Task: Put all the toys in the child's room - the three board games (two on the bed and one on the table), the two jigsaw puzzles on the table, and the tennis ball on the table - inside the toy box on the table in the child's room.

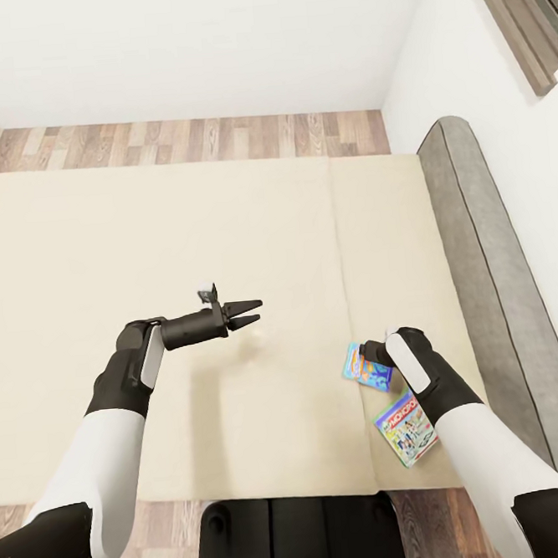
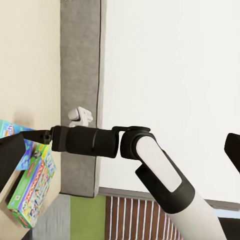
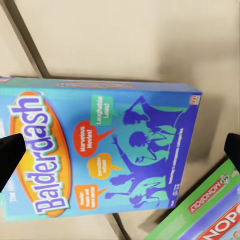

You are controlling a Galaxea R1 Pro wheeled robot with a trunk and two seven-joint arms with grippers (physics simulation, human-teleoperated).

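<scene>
Lying flat on the wide cream mattress of the bed (image 1: 185, 261), near its seam line: a small blue Balderdash board game box (image 3: 107, 152) with an orange oval logo, speech bubbles and purple dancing silhouettes. Just beside it, nearer the bed's front edge, a green-edged Monopoly board game box (image 1: 406, 429), tilted, corners close but whether touching cannot be told. Right end effector (image 1: 376, 362) poised directly above the blue box, fingers spread wide, holding nothing. Left end effector (image 1: 250, 311) hovering over bare mattress well apart from both boxes, fingers parted, empty. Grey padded headboard (image 1: 478, 246) against the white wall.
</scene>
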